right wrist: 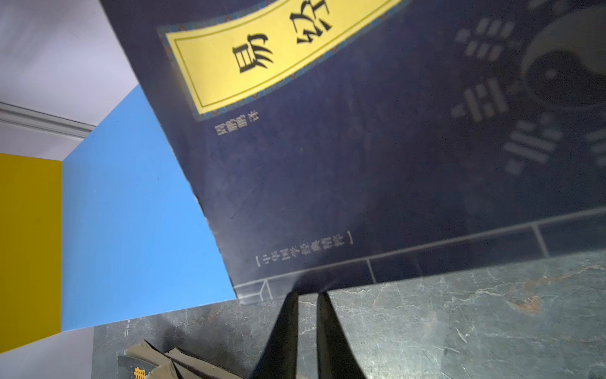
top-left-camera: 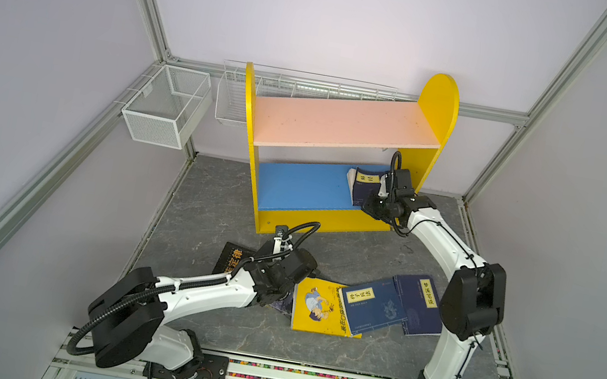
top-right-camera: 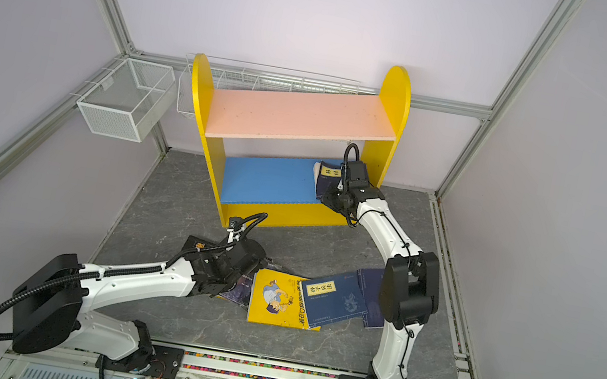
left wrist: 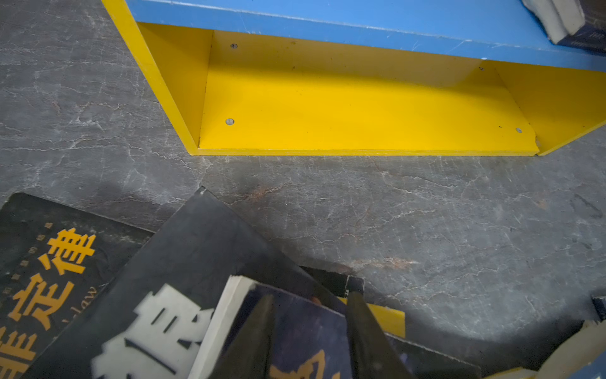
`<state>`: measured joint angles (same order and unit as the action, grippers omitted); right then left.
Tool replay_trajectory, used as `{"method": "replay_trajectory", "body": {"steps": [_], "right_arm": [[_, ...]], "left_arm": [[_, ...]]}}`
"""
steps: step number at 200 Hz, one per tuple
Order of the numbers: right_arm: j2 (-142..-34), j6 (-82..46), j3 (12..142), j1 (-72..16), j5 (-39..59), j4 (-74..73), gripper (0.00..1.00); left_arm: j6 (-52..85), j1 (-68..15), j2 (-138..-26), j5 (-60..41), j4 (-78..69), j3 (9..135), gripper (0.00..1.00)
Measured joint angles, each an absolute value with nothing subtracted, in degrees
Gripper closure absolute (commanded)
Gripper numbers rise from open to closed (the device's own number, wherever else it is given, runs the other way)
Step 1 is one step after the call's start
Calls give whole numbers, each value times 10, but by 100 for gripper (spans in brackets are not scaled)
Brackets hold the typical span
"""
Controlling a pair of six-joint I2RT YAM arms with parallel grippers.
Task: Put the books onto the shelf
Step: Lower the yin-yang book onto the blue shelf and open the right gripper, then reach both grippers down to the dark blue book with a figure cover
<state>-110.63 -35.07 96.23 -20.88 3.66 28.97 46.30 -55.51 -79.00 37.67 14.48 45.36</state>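
Your right pincer (right wrist: 307,293) is nearly closed, tips against an edge of the navy book (right wrist: 360,170) resting on the blue board (right wrist: 131,213) of the shelf (top-left-camera: 438,109). Your left pincer (left wrist: 311,295) straddles a dark book (left wrist: 305,331) piled on the desk (left wrist: 426,229); grip unclear.

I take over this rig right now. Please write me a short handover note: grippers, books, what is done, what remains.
Right gripper: nearly shut, tips against the lower edge of a navy book at the right end of the blue board of the shelf.
Left gripper: jaws apart astride a dark book in the pile on the table; grip unclear.
Done: one navy book laid on the blue board; pink board holds nothing.
Left: seat this book, then shelve the yellow book, three navy books, two black books.
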Motion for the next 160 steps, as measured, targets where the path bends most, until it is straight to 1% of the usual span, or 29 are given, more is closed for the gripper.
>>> {"method": "replay_trajectory", "body": {"steps": [28,61,96,119,131,139,160], "right_arm": [[-1102,-351,954,-209,29,282,83],[-1064,-356,902,-204,22,260,82],[-983,-394,815,-183,11,228,81],[-919,-470,722,-135,11,194,79],[-888,-528,656,-100,13,168,76],[-870,-571,609,-77,13,155,71],[-831,-677,488,-46,13,138,51]], "left_arm": [[463,-555,-790,376,145,454,62],[463,-555,-790,376,145,454,62],[463,-555,-790,375,145,454,62],[460,-555,-790,370,145,454,62],[454,-555,-793,364,146,456,62],[448,-555,-796,357,148,459,62],[428,-555,-811,334,146,473,62]]}}
